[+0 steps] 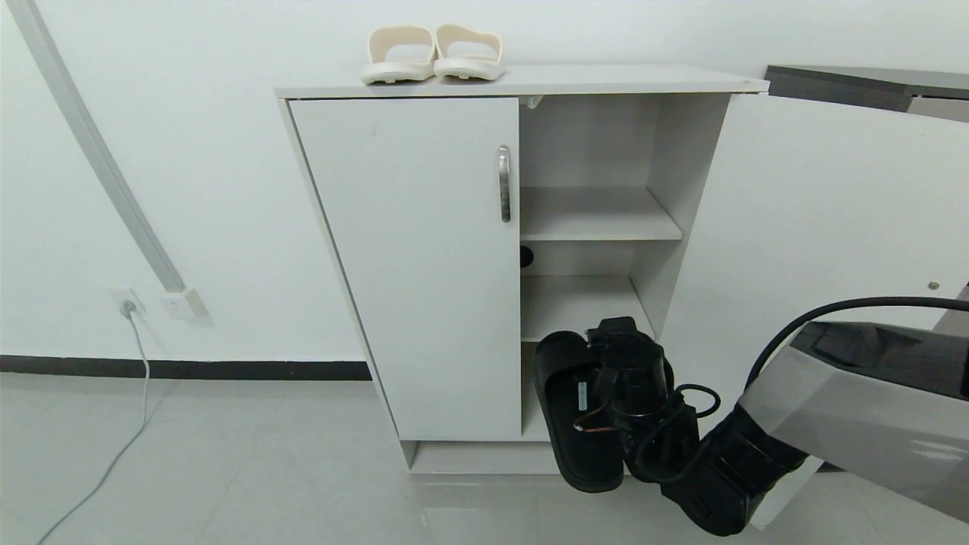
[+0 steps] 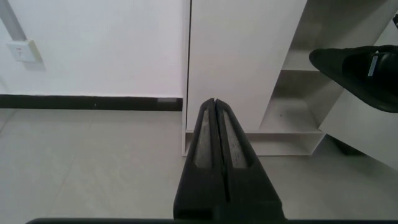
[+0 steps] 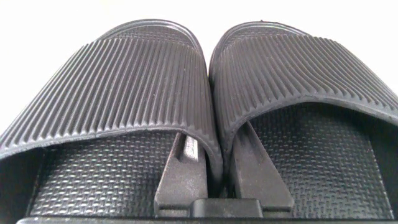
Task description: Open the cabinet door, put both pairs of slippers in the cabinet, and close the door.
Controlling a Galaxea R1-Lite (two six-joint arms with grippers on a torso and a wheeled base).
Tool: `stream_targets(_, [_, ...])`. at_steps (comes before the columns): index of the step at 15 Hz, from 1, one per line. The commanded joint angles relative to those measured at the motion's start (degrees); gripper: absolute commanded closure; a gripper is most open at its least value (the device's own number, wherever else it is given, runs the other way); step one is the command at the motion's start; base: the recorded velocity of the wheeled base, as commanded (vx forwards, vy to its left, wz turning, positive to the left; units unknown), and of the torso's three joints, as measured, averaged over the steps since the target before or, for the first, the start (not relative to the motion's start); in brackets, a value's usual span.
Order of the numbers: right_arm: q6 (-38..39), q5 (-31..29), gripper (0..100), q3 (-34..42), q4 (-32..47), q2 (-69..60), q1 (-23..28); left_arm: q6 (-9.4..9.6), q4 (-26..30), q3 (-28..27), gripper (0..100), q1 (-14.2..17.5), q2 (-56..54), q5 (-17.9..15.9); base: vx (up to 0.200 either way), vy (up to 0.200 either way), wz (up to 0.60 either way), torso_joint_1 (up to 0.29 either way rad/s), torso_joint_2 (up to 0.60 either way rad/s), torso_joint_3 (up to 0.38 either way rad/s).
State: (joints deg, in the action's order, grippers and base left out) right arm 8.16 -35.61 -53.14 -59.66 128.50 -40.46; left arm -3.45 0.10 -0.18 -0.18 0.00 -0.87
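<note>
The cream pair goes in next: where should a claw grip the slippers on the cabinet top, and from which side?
Probably the two adjoining inner strap edges of the cream slippers, pinched together from the front: they sit side by side on the cabinet top, strap openings facing that way.

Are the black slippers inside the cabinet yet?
Out: the right gripper holds the black slippers in front of the open cabinet.

home-like entryway: white shoe cabinet point(image 1: 409, 265), cream slippers point(image 1: 431, 54) on top, tiled floor point(image 1: 227, 469), wall socket point(image 1: 126, 304)
</note>
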Motion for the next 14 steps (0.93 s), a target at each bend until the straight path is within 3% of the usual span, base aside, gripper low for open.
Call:
stream_targets(1, [0.0, -0.1, 100, -0.2, 0.0, 1.0, -0.1, -0.07, 0.0, 0.0, 100, 0.0, 0.1, 0.0, 0.0, 0.0, 0.0, 0.0, 0.0, 0.0])
stream_targets(4, [0.0, -0.1, 100, -0.3, 0.0, 1.3, -0.1, 0.02, 0.0, 0.0, 100, 0.0, 0.1, 0.0, 0.0, 0.0, 0.0, 0.0, 0.0, 0.0])
stream_targets(10, [-0.1, -0.3, 100, -0.3, -1.2, 1.0, -0.1, 0.02, 0.0, 0.0, 100, 0.0, 0.1, -0.1, 0.0, 0.0, 0.0, 0.004, 0.0, -0.177])
stream_targets(14, [-1.3, -0.5, 100, -0.1, -6.2, 1.0, -0.1, 0.02, 0.0, 0.0, 100, 0.0, 0.1, 0.0, 0.0, 0.0, 0.0, 0.004, 0.0, -0.2])
